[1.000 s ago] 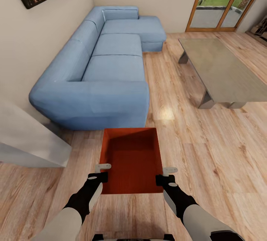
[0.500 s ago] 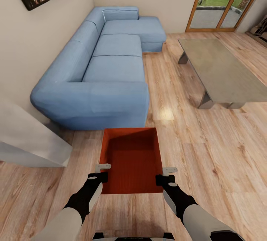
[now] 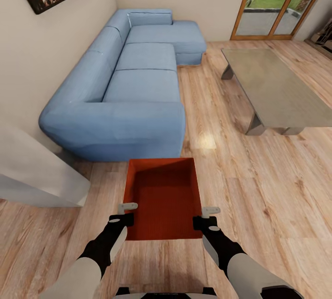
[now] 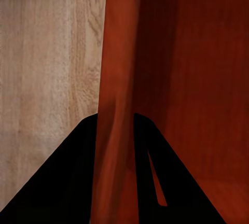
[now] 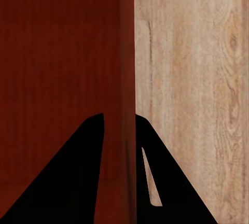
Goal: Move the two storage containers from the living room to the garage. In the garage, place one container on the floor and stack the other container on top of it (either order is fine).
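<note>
While carried over wood floor [image 3: 258, 188], orange-red container [image 3: 163, 200], both jaws clamped on its side walls.

Head view: bright, even daylight over the room, brightest at the glass doors [image 3: 276, 2]. A soft glare patch lies on the wood floor [image 3: 205, 141] just beside the sofa [image 3: 133, 87], which casts a faint shadow at its base. Straight lines bow toward the edges — wide-angle distortion. Render slightly soft, with smeared floor grain. Wrist views: dimmer — the container [image 4: 181, 79] wall reads deep red in shade, its near wall blurred, and the black fingers [image 5: 78, 182] are featureless silhouettes.
</note>
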